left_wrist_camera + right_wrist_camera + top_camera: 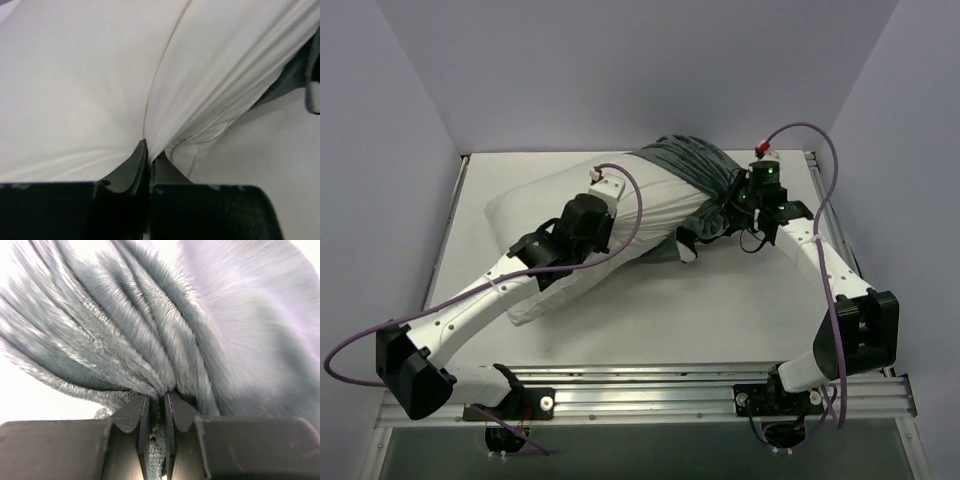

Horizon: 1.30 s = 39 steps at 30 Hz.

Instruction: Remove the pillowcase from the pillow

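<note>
The white pillow (535,215) lies across the middle of the table, its left part bare. The grey-green pillowcase (685,175) is bunched over its right end; a bit of the zebra side shows. My left gripper (605,190) is shut on a fold of the pillow (210,65), its fingertips (141,152) pinching white cloth. My right gripper (725,205) is shut on a gathered bunch of the pillowcase (150,325), with velvety folds fanning out from between its fingertips (145,405).
The table (700,310) is white, with walls on the left, the back and the right. A metal rail (650,385) runs along the near edge. Purple cables loop from both arms.
</note>
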### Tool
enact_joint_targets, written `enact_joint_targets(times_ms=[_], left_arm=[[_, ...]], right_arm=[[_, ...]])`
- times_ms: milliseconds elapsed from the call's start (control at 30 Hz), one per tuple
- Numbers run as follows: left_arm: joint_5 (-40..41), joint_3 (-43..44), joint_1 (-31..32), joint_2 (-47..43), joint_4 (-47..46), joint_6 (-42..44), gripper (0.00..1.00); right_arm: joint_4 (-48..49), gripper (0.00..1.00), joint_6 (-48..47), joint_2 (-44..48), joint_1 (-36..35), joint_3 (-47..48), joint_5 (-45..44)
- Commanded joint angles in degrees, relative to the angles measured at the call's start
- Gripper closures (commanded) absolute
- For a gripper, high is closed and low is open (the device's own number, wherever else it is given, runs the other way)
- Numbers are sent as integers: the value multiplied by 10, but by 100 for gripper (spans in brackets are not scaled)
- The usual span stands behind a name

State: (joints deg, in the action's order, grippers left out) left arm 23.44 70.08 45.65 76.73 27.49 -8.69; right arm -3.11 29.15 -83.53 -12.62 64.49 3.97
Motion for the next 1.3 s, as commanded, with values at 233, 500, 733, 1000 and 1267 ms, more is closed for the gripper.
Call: enact_joint_targets(times_ms=[233, 500, 733, 1000, 1267], left_arm=[[133, 54, -154, -149, 162, 60, 98], [118, 66, -238, -174, 172, 82, 98], [84, 78, -266, -157, 177, 42, 98], [0, 87, -266, -167, 137, 23, 98], [-8, 212, -266, -63, 83, 48, 98]], right_arm=[[-75, 100, 30, 7, 218, 150, -172], [-88, 100, 35, 35, 279, 143, -150], [-90, 100, 38, 62, 302, 149, -96], [-81, 100, 40, 62, 302, 185, -23], [-118, 100, -1, -46, 266, 432, 53]])
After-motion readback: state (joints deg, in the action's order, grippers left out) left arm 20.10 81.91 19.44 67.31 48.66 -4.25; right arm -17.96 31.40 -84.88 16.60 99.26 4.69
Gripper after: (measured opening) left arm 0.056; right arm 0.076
